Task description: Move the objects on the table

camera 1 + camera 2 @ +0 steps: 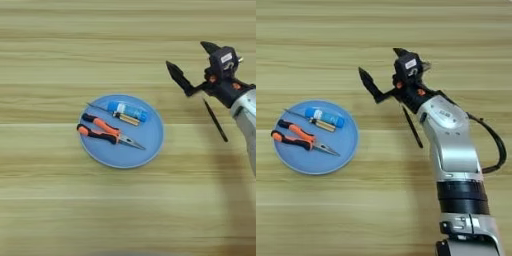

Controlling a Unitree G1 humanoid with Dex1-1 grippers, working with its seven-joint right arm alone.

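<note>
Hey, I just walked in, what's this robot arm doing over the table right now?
The robot's right gripper is above the wooden table with its two black fingers spread open and nothing between them. It is over bare wood, to the right of a light-blue plate. On the plate lie orange-handled pliers, a blue tube and a small screwdriver. So three items are on the plate.

Even, soft, fairly bright light covers the bench (60, 210), without glare or hot spots. A faint, diffuse shadow lies on the wood just below the tool (381, 67) and alongside the forearm (453, 145). Fine outlines look slightly soft throughout, and plank lines stay straight toward the edges.
</note>
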